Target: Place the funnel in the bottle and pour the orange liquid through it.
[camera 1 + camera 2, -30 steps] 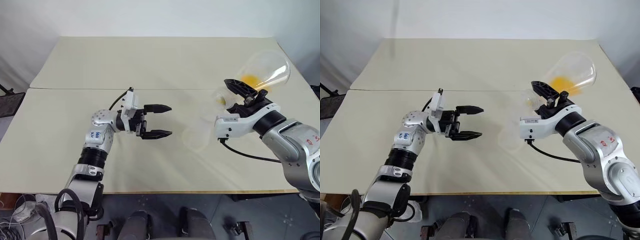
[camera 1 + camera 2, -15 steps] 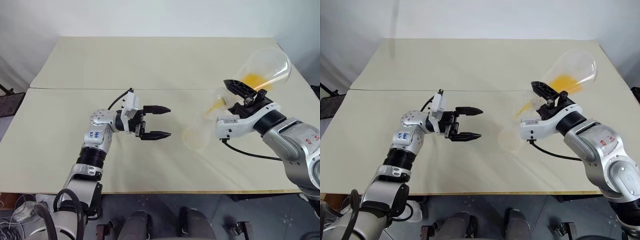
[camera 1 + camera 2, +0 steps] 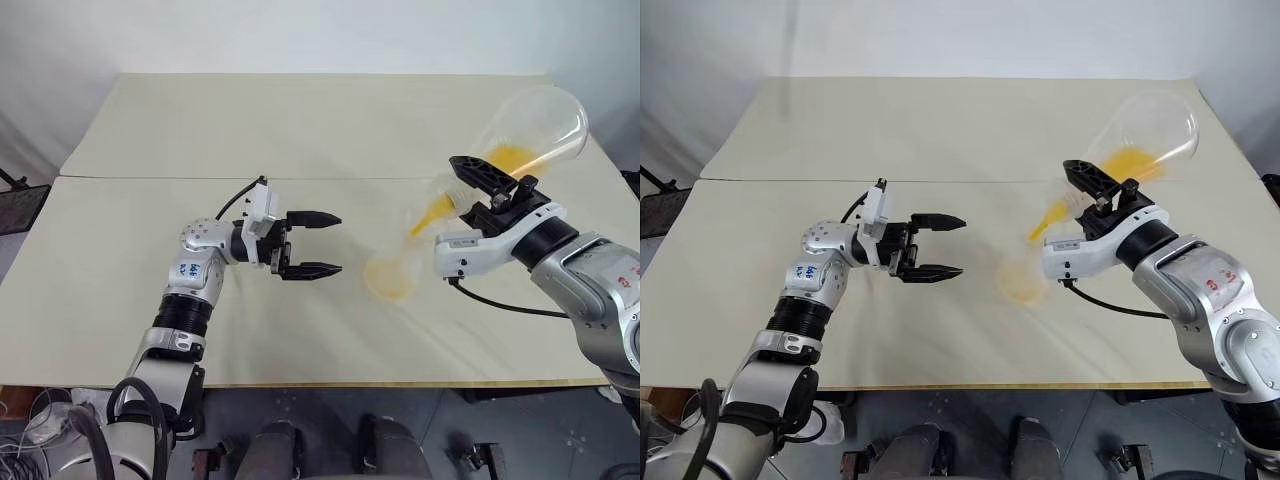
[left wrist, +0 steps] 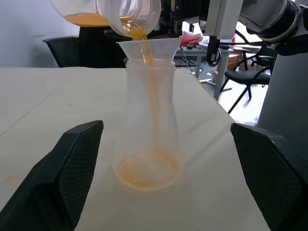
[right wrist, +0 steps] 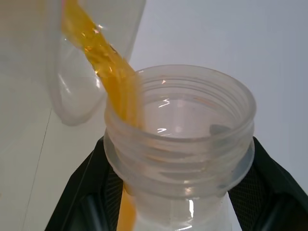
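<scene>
The bottle (image 3: 396, 268) stands upright on the table, right of centre, with the clear funnel (image 4: 149, 48) seated in its neck. My right gripper (image 3: 462, 182) is shut on the neck of a second flask (image 3: 532, 128), tilted mouth-down over the funnel. The orange liquid (image 3: 506, 156) lies along that flask's lower side, runs in a thin stream (image 3: 431, 213) into the funnel, and collects as a shallow pool (image 4: 147, 173) in the bottle's base. My left gripper (image 3: 338, 242) is open, level, pointing at the bottle from its left, a short gap away.
The cream table (image 3: 300, 130) has a seam (image 3: 150, 178) running across it. A black cable (image 3: 500, 306) hangs from my right wrist well above the tabletop, right of the bottle. Chairs and desks (image 4: 240, 62) stand beyond the table's right side.
My right gripper has tipped the flask further. A stream now runs from its mouth into the funnel, and orange liquid has gathered in the bottle's base. The left arm has stayed put.
</scene>
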